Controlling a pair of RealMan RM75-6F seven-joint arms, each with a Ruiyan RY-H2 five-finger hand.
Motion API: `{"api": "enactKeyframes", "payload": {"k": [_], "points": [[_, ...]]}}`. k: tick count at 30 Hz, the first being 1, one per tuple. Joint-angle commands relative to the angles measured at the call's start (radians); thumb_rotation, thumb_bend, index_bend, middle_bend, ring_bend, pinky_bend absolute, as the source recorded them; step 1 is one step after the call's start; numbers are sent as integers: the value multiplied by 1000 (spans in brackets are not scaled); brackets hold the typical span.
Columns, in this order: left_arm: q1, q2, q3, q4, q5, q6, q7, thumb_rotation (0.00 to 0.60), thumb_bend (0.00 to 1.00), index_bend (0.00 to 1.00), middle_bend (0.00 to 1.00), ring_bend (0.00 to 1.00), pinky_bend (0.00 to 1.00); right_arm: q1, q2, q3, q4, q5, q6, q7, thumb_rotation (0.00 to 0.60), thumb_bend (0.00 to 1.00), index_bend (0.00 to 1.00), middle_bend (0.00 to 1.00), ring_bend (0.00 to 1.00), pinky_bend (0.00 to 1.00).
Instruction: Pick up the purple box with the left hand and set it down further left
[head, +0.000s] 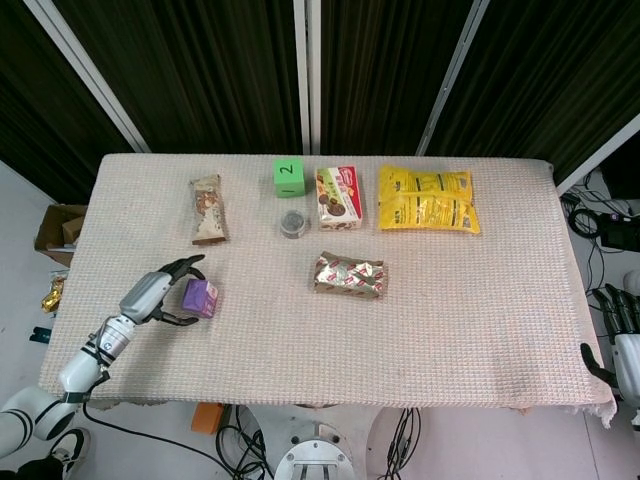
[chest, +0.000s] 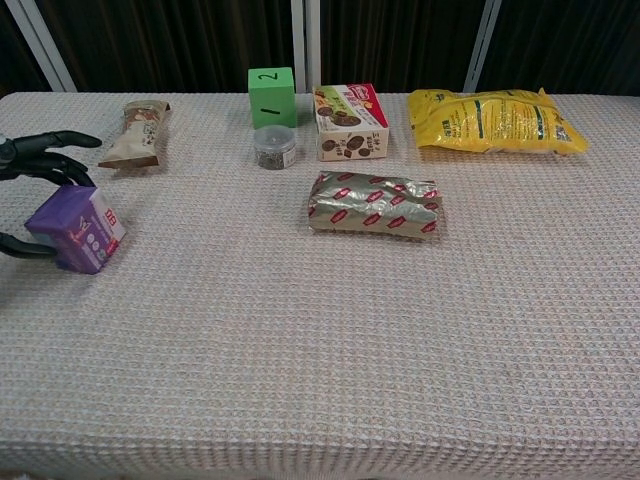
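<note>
The purple box (head: 200, 297) (chest: 77, 228) lies on the cloth near the table's front left. My left hand (head: 160, 293) (chest: 40, 165) is at its left side, fingers spread: the upper fingers reach over the box's far edge and the thumb lies by its near left corner. The box rests flat on the cloth and no firm grip shows. My right hand (head: 624, 340) hangs off the table's right edge with nothing in it, fingers apart.
A snack bar (head: 208, 210) lies behind the box. Further right are a green cube (head: 288, 176), a small round tin (head: 293, 223), a cookie box (head: 338, 197), a yellow bag (head: 428, 200) and a shiny packet (head: 349, 274). The table's left edge (head: 70, 290) is close to my left hand.
</note>
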Motion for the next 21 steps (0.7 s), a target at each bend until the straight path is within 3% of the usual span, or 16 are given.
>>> {"api": "enactKeyframes", "payload": {"k": [1,7,15,19,21], "points": [[-4,-6,0,6,-4,-7,-9,600,157,19,357,95,175,0,-1,0,2,0,0,0,600,282,0,0,0,0],[-8,-15,-6,17,-18,-14,-6,600,241,49,473,107,179,0,-2,0,6,4,-5,4,600,281,0,0,0,0],[-10,7,-27,-29,-20,28,63,600,304,104,610,218,284,-3,-4,-1,11,5,-3,11,600,282,0,0,0,0],[-6,75,-42,-105,-7,75,256,600,305,109,667,259,303,-1,-6,0,15,3,-6,12,600,282,0,0,0,0],[-1,122,-49,-159,0,95,437,600,305,107,682,269,303,1,-7,1,15,3,-7,14,600,282,0,0,0,0]]}}
